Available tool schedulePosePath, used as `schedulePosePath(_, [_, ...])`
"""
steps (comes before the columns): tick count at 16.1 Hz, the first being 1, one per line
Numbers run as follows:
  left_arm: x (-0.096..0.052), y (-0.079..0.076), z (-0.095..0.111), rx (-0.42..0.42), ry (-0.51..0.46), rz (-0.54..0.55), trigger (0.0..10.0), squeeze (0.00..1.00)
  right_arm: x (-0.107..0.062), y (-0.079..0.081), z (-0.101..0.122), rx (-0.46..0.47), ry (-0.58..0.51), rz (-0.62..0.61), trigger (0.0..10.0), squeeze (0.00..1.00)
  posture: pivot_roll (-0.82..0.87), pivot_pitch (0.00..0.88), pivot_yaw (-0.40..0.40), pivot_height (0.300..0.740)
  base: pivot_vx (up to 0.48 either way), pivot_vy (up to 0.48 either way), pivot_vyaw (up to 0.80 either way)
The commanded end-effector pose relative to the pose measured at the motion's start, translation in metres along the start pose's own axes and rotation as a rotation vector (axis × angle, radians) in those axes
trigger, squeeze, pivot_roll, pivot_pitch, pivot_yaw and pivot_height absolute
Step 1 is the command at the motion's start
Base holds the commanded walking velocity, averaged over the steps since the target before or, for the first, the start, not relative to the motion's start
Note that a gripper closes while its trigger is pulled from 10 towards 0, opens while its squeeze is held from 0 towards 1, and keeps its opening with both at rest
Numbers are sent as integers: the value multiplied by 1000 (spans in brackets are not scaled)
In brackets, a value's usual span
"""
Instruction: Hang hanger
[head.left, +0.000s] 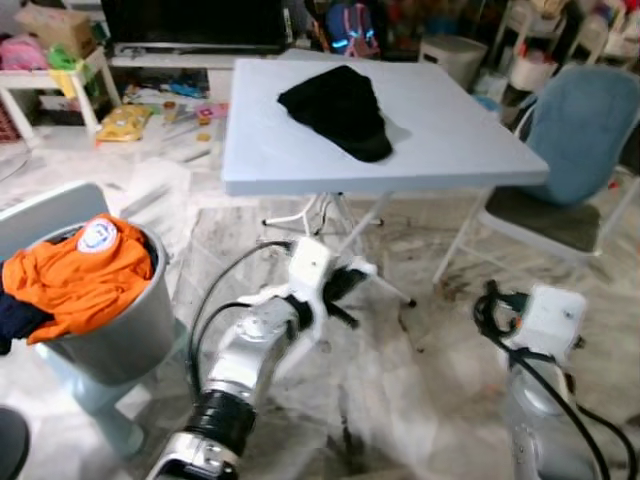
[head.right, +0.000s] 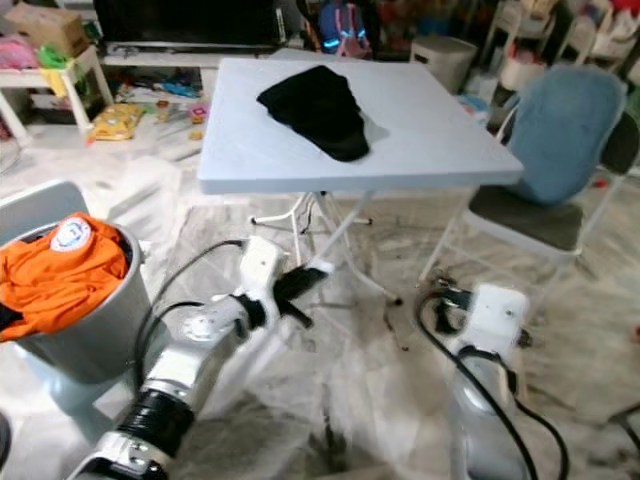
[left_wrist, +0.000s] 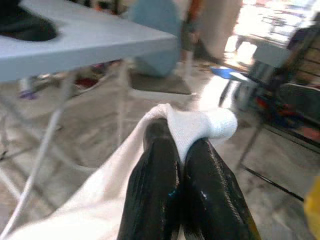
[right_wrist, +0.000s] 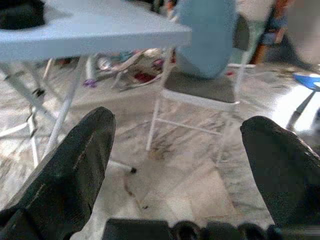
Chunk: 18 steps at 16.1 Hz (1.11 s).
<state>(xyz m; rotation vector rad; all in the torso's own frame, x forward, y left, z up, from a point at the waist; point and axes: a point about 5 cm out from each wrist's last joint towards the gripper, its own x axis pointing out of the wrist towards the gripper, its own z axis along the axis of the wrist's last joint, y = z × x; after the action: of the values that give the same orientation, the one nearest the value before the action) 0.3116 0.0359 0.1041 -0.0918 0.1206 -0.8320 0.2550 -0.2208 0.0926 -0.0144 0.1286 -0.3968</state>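
Low beside the folding table's legs, the left gripper (left_wrist: 182, 165) has its two black fingers pressed together on a fold of white cloth (left_wrist: 200, 127), which wraps over the fingertips and trails back toward the wrist. From the head views the same left gripper (head.left: 340, 290) reaches forward at about knee height, with the white fabric bunched at its tip, just in front of the table's crossed white metal legs (head.left: 330, 215).

The right gripper (right_wrist: 180, 145) is held low on the robot's right with its fingers spread wide apart and nothing between them; it points toward the floor and a folding chair with a blue cover over its back (right_wrist: 207, 40).

A pale blue square folding table (head.left: 450, 135) stands ahead, with a crumpled black garment (head.left: 340, 108) lying on its top. To the robot's left sits a grey round plastic bin (head.left: 120, 335) heaped with an orange garment (head.left: 75, 280). No hanger can be made out in any view. The floor is pale marble with dark veins (head.left: 400, 400).
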Motion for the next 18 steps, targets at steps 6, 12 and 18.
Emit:
schedulePosePath(6, [-14, 26, 2, 27, -1, -15, 10000, 0, 1, 1, 7, 8, -26, 5, 10000, 0, 15, 0, -92, 740, 0, 0, -185])
schedulePosePath(12, [-12, 38, 13, 19, -28, -22, 10000, 0, -1, 4, 4, 13, -17, 7, 10000, 0, 16, 0, -88, 740, 0, 0, -795])
schedulePosePath(18, [-4, 29, 15, -12, -45, -43, 10000, 0, -2, 6, 4, 17, -14, 7, 10000, 0, 13, 0, -83, 740, 0, 416, -533])
